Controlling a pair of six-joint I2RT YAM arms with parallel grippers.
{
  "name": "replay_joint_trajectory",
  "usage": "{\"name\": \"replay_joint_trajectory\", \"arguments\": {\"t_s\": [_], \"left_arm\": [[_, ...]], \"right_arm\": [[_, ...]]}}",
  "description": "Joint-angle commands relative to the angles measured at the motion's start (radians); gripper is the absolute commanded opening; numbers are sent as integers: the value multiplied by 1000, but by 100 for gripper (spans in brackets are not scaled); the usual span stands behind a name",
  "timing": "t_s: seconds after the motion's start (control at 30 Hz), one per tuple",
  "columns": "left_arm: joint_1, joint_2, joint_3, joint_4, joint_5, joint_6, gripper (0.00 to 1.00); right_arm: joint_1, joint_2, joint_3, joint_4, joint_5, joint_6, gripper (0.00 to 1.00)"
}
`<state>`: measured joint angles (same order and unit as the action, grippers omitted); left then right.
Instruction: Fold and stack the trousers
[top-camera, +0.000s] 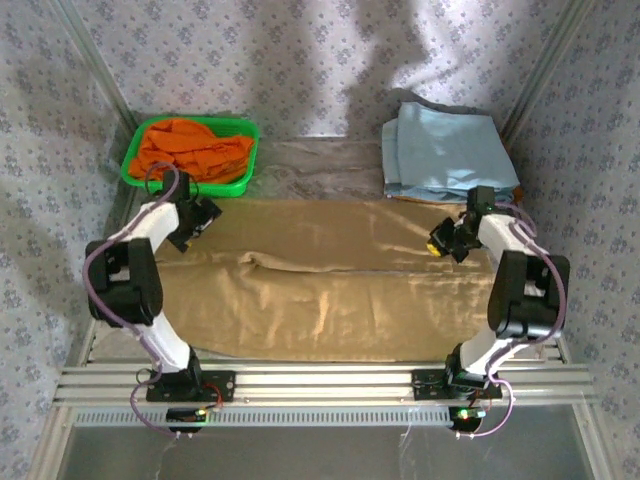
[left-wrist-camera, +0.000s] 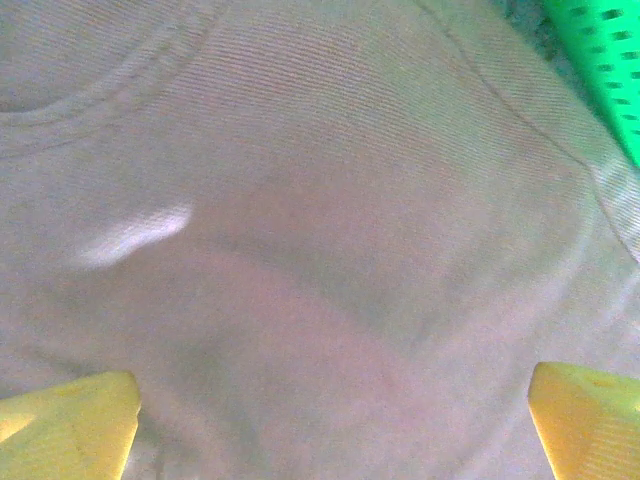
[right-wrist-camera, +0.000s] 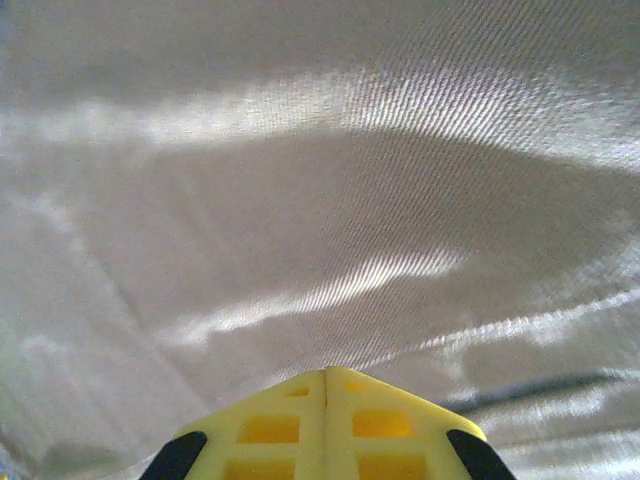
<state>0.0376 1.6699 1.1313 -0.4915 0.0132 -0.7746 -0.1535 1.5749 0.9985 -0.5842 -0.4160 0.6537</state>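
Observation:
The tan trousers (top-camera: 330, 280) lie spread flat across the table from left to right, with a long crease through the middle. My left gripper (top-camera: 197, 222) hovers over their far left corner. In the left wrist view it (left-wrist-camera: 330, 430) is open wide, one yellow fingertip (left-wrist-camera: 70, 425) at each lower corner and only trouser cloth (left-wrist-camera: 320, 220) between them. My right gripper (top-camera: 445, 243) is over the far right part of the trousers. In the right wrist view it (right-wrist-camera: 325, 378) is shut, its yellow fingers pressed together with nothing between them, just above the cloth (right-wrist-camera: 320, 200).
A green basket (top-camera: 133, 160) holding an orange garment (top-camera: 190, 148) stands at the back left, and its rim (left-wrist-camera: 600, 50) shows close to my left gripper. Folded light blue garments (top-camera: 445, 150) are stacked at the back right. Patterned walls enclose the table.

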Motion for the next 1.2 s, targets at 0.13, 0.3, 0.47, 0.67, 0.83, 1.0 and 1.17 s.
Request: {"name": "replay_joint_trajectory", "arguments": {"t_s": [0.13,0.3,0.47,0.67,0.83,1.0,1.17], "left_arm": [[12,-275,-188,-180,-99,-24,100],[21,-496,-339,-264,-160,-78,99],[22,-495,-476,-180,-136,-115,99],[29,-383,-483,-121,-173,-137,99],[91,-330,-481,-99,-165,-127,99],[105,-247,-459,-50,-135,-123,98],[105,-214,-418,-55,-135,-117,98]], "right_arm": [[45,-166,-140,-72,-13,-16,5],[166,-319,-248,-119,34,-17,8],[147,-306,-366,-61,34,-49,9],[108,-149,-363,34,18,-75,5],[20,-72,-339,60,4,-91,5],[-10,-13,-281,68,14,-89,5],[-15,-10,-253,58,25,-88,4]]}}
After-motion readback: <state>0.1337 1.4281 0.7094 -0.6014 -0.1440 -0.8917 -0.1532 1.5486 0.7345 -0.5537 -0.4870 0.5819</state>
